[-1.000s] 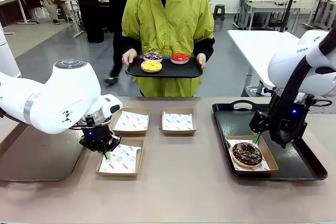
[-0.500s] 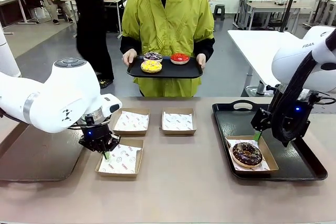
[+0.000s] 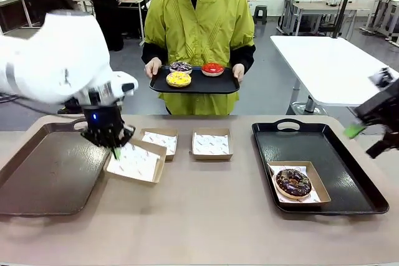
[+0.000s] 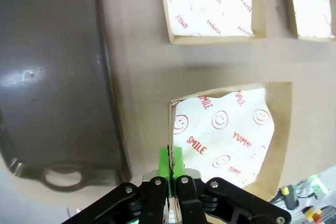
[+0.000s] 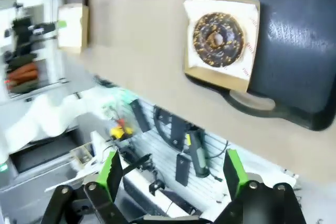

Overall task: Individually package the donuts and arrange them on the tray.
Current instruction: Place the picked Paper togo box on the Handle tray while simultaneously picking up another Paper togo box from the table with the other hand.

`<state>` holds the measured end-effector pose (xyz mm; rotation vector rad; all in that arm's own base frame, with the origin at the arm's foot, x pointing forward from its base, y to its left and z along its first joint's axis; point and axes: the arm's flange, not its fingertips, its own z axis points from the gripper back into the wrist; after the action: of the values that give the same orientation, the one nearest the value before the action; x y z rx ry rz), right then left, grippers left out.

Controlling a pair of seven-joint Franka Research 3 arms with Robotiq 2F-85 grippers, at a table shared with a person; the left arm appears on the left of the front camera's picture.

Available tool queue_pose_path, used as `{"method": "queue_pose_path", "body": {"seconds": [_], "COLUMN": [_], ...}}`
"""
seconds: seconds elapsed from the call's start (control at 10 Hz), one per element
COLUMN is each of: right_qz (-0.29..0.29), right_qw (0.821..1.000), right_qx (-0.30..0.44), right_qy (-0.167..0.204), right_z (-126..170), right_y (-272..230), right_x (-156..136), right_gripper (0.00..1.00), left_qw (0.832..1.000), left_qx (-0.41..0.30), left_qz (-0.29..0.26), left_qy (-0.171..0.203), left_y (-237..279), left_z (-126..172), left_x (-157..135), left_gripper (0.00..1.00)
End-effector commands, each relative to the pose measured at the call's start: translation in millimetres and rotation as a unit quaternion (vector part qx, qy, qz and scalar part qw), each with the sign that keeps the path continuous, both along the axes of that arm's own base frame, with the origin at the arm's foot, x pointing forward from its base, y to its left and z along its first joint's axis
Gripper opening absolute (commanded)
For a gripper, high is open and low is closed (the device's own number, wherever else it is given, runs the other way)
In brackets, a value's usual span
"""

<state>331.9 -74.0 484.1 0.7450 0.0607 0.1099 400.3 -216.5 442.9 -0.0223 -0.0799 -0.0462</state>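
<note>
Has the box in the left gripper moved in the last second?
Yes. The box rose, tilted, toward the rear-left box, pinched by the left gripper.

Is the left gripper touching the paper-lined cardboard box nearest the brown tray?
Touching. In the left wrist view the left gripper is pinched shut on the side wall of the cardboard box.

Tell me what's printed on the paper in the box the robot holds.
Red smileys and words on white paper; best in left wrist view.
</note>
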Motion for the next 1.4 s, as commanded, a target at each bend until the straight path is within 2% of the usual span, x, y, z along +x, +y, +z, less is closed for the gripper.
{"method": "queue_pose_path", "body": {"seconds": [0.0, 0.2, 0.3, 0.6, 1.0, 1.2, 1.3], "right_qz": [0.004, -0.051, -0.090, -0.187, -0.208, -0.198, -0.209], "right_qw": [0.998, 0.991, 0.984, 0.961, 0.953, 0.957, 0.954], "right_qx": [0.060, 0.112, 0.140, 0.193, 0.215, 0.198, 0.211], "right_qy": [-0.002, -0.049, -0.061, -0.065, -0.058, -0.080, -0.044], "right_z": [-4, -6, -14, -45, -76, -74, -80], "right_y": [-32, -76, -96, -139, -157, -141, -154], "right_x": [3, -10, -12, -7, 5, 8, 2], "right_gripper": [1.00, 1.00, 1.00, 1.00, 1.00, 1.00, 1.00], "left_qw": [1.000, 1.000, 0.999, 0.998, 0.999, 0.999, 0.999], "left_qx": [0.008, -0.004, -0.009, -0.019, -0.016, -0.020, -0.019], "left_qz": [0.005, 0.013, 0.016, 0.011, 0.014, -0.003, 0.022], "left_qy": [0.001, -0.019, -0.029, -0.052, -0.046, -0.047, -0.040], "left_y": [4, 5, 4, 2, 6, 9, 7], "left_z": [21, 47, 58, 71, 65, 60, 59], "left_x": [26, 49, 59, 89, 133, 131, 130], "left_gripper": [0.00, 0.00, 0.00, 0.00, 0.00, 0.00, 0.00]}}
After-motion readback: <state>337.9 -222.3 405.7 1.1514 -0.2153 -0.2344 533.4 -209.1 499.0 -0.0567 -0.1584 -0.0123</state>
